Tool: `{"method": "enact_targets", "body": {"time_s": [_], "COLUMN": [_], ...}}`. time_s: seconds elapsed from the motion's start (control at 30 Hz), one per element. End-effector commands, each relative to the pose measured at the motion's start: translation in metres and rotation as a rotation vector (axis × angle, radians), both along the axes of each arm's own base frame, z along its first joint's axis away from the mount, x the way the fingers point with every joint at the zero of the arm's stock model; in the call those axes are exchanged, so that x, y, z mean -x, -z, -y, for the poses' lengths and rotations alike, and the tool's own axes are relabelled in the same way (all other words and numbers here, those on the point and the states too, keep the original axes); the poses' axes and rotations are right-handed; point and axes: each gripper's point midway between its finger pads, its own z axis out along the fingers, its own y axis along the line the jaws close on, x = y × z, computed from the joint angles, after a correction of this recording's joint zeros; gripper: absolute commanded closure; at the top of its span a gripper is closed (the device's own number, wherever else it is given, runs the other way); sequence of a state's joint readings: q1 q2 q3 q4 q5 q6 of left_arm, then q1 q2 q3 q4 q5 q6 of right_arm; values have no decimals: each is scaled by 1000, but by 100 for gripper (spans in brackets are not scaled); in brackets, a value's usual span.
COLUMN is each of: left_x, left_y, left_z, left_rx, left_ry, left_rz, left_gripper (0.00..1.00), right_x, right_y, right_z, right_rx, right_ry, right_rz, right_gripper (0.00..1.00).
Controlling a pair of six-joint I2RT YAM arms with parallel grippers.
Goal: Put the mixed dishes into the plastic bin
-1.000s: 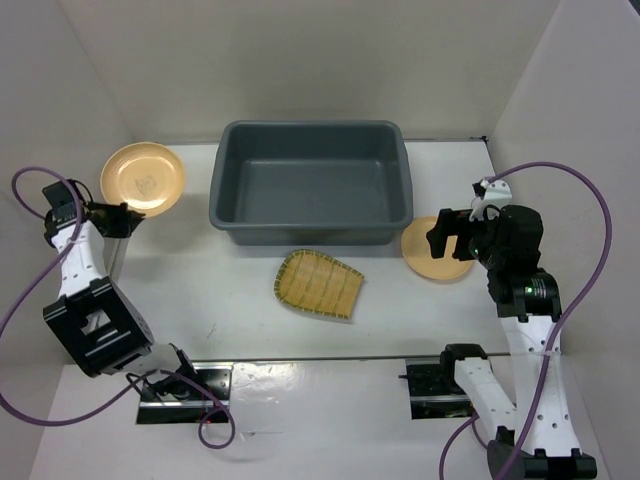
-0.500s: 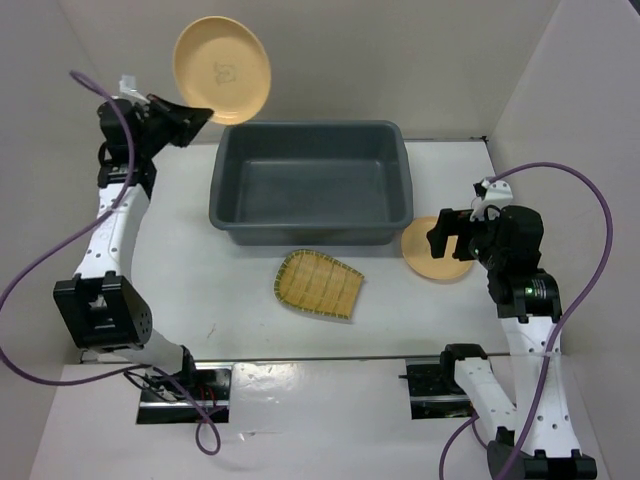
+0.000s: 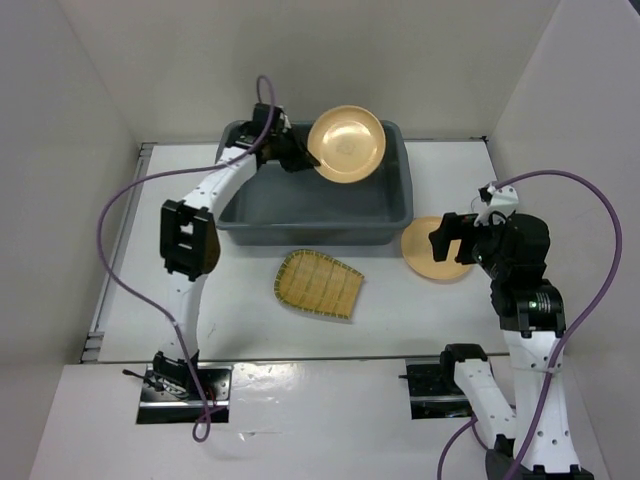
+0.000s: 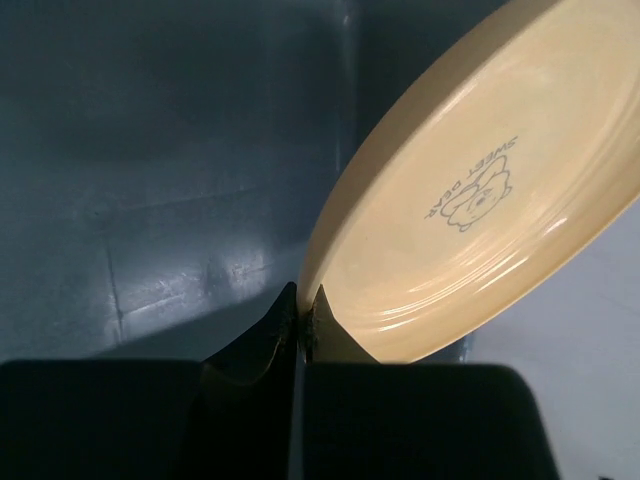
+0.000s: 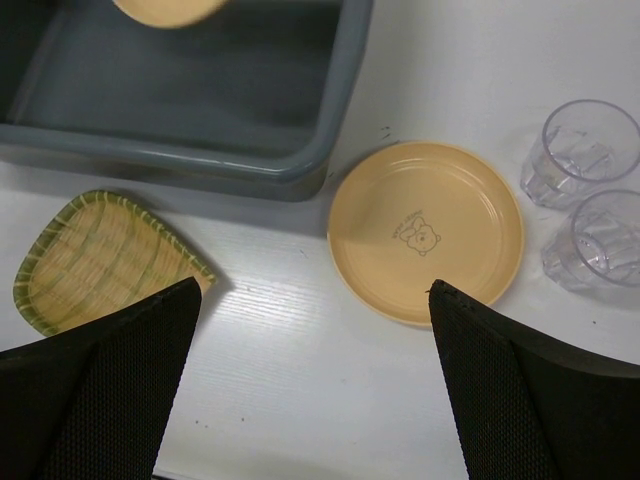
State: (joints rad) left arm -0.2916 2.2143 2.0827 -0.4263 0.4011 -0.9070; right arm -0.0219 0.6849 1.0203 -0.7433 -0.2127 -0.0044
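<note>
While the first plate (image 3: 346, 144) is pinched by its rim in the left pincer (image 4: 302, 320), which is pressed tight upon it, it is held tilted over the far part of the plastic bin (image 3: 310, 228) and not yet set down. Handling advised: the plate is to be lowered near the bin floor and levelled before release, so that it is not dropped on edge. Bamboo-look tray (image 3: 318, 284): laid on the tabletop (image 3: 240, 310) just before the bin's near wall. Second plate (image 5: 425, 232): laid beside the bin's near right corner. Right pincer (image 5: 312, 300): spread wide, empty, hung above that plate. Clear glasses (image 5: 580, 150), two: stood just right of the second plate and liable to be knocked during its pick.
</note>
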Motion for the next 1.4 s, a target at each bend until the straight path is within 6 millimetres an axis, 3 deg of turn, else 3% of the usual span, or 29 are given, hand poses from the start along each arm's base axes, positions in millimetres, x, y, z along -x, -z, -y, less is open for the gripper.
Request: {"method": "enact_targets", "body": {"time_s": [0.0, 0.03, 0.1, 0.13, 0.17, 0.2, 0.23, 0.3, 0.37, 0.4, 0.43, 0.47, 0.5, 0.6, 0.8, 0.87, 0.97, 1.03, 1.07, 1.13, 1.17, 1.2, 1.23, 1.27, 1.3, 1.33, 1.37], "left_x": [5, -2, 2, 6, 2, 0, 11, 17, 18, 20, 26, 26, 28, 35, 32, 33, 33, 34, 34, 26, 20, 16, 9, 7, 7, 1, 7], "left_y": [2, 8, 27, 57, 40, 41, 79, 96, 103, 117, 113, 125, 120, 134, 131, 136, 134, 139, 135, 117, 105, 72, 56, 13, -8, -29, -72], "left_z": [5, 16, 14, 9, 17, 16, 18, 26, 18, 18, 24, 23, 29, 33, 33, 35, 33, 26, 23, 9, -1, -7, -20, -34, -42, -58, -67], "left_rx": [-108, -134, -217, -263, -257, -260, -302, -266, -275, -304, -305, -313, -307, -298, -267, -262, -250, -286, -296, -326, -343, -346, -390, -376, -384, -408, -401], "left_ry": [15, 20, -7, -13, -14, -29, -8, 8, -10, -16, -3, -2, 7, 33, 44, 52, 63, 39, 29, -23, -50, -84, -148, -210, -245, -294, -326], "left_rz": [-40, -36, -94, -174, -130, -139, -237, -294, -331, -348, -350, -370, -350, -396, -389, -401, -402, -414, -409, -367, -334, -267, -215, -144, -101, -38, 50], "left_gripper": [100, 100, 100, 100, 100, 100, 100, 100, 100, 100, 100, 100, 100, 100, 100, 89, 55, 44, 37, 33, 20, 19, 18, 16, 16, 16, 16], "right_x": [0, 0, 1, 1, 1, 3, 3, 3, 3, 3, 3, 3, 3, 1, 1, 1, 0, 0, 0, 0, 0, -1, -1, -2, -3, -6, -6], "right_y": [-11, -11, -13, -13, -13, -15, -15, -15, -15, -15, -15, -15, -15, -13, -13, -13, -13, -13, -13, -13, -13, -11, -11, -11, -13, -14, -10], "right_z": [0, 0, 0, 0, 0, 0, 0, 2, 2, 2, 2, 4, 4, 5, 5, 6, 7, 7, 7, 7, 7, 7, 7, 9, 12, 26, 39], "right_rx": [0, 0, 0, 0, 0, 0, 0, 1, 1, 1, 1, 1, 1, 1, 1, 4, -1, -1, -1, -1, -1, -1, -1, -6, -8, 4, -15], "right_ry": [5, 5, 5, 5, 5, 5, 5, 16, 16, 16, 16, 25, 25, 25, 25, 33, 45, 45, 45, 45, 45, 45, 45, 58, 82, 162, 245], "right_rz": [55, 55, 65, 65, 65, 75, 75, 75, 75, 75, 75, 75, 75, 66, 66, 66, 65, 65, 65, 65, 65, 54, 54, 52, 60, 67, 56], "right_gripper": [1, 1, 1, 1, 1, 1, 1, 1, 1, 1, 1, 1, 1, 1, 1, 1, 1, 1, 1, 1, 1, 1, 1, 1, 1, 1, 1]}}
